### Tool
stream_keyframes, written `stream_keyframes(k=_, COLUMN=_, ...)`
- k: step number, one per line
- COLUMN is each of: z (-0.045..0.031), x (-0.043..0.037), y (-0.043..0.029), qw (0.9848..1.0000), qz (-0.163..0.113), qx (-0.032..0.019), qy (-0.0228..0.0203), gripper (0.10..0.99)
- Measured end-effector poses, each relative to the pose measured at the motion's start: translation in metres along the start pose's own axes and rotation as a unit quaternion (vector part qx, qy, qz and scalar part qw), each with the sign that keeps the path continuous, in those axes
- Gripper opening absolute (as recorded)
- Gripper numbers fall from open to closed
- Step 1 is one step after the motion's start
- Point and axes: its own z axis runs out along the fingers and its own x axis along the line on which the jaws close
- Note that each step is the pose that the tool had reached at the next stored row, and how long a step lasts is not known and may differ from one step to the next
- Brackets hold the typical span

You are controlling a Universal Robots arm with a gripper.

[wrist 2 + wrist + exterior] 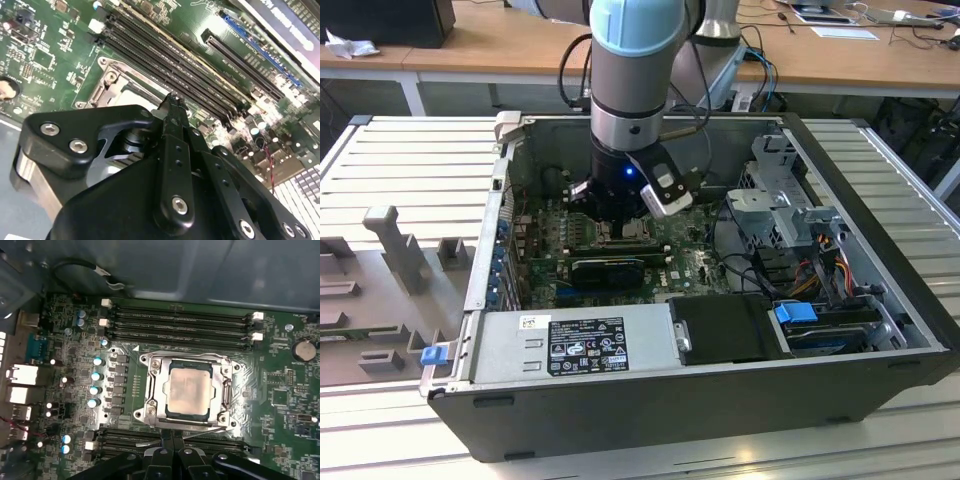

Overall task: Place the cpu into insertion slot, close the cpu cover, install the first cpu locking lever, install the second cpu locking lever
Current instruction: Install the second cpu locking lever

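Greens, silvers and blacks inside an open computer case

The cpu (189, 389) has a pale silvery-beige top, framed by the silvery cpu cover (155, 390) on the insertion slot (227, 392), with the green circuit board (280, 390) all around it, speckled with small pale blue-topped capacitors (95, 382). The memory slots (180, 322) are long and black with white end clips. The gripper (172, 442) is matt black with silvery screws. In the exterior view the arm (632, 90) is grey with a light blue cap, the case (650, 400) is dark grey, and a blue tab (797, 312) sits among grey metal.
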Motion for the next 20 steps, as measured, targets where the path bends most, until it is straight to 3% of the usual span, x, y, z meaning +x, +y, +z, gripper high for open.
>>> stream_keyframes(k=3, z=0.0055, x=0.0014, y=-0.0005, qw=1.0000, qz=0.000, qx=-0.0005, qy=0.0000, gripper=0.106)
stream_keyframes(k=4, z=0.0073, x=0.0040, y=-0.0008, qw=1.0000, qz=-0.001, qx=-0.0031, qy=-0.0001, gripper=0.106)
stream_keyframes(k=5, z=0.0085, x=0.0080, y=-0.0012, qw=1.0000, qz=-0.002, qx=-0.0087, qy=-0.0006, gripper=0.106)
stream_keyframes(k=11, z=0.0109, x=0.0182, y=-0.0065, qw=0.9996, qz=-0.003, qx=-0.0282, qy=-0.0024, gripper=0.106)
stream_keyframes(k=14, z=0.0122, x=0.0216, y=-0.0129, qw=0.9991, qz=-0.004, qx=-0.0418, qy=-0.0037, gripper=0.106)
stream_keyframes(k=16, z=0.0137, x=0.0249, y=-0.0176, qw=0.9984, qz=-0.005, qx=-0.0558, qy=-0.0050, gripper=0.106)
stream_keyframes(k=20, z=0.0197, x=0.0257, y=-0.0189, qw=0.9981, qz=-0.005, qx=-0.0613, qy=-0.0055, gripper=0.106)
